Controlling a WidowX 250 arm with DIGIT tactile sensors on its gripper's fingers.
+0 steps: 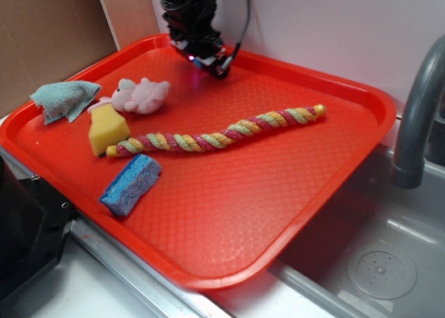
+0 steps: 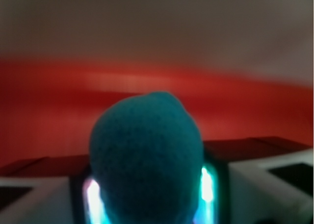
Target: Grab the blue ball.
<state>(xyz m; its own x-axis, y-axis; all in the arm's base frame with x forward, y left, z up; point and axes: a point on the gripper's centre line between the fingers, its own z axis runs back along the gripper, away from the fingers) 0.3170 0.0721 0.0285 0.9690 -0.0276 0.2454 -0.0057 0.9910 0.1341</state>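
— What's nearest you on the tray (image 1: 229,262)?

— I see the blue sponge (image 1: 131,184) by the front rim, then the yellow sponge (image 1: 107,129) touching the striped rope (image 1: 215,133), then the pink plush (image 1: 141,95).

— And the blue ball (image 2: 146,160)?

— At the far rim. My wrist view shows it squeezed between the fingers (image 2: 267,185); the gripper (image 1: 208,60) is closed around it.

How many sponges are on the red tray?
2. The yellow foam sponge sits near the tray's left side, beside the pink plush toy. The blue rectangular sponge lies nearer the front edge, below the striped twisted rope. None seems hidden.
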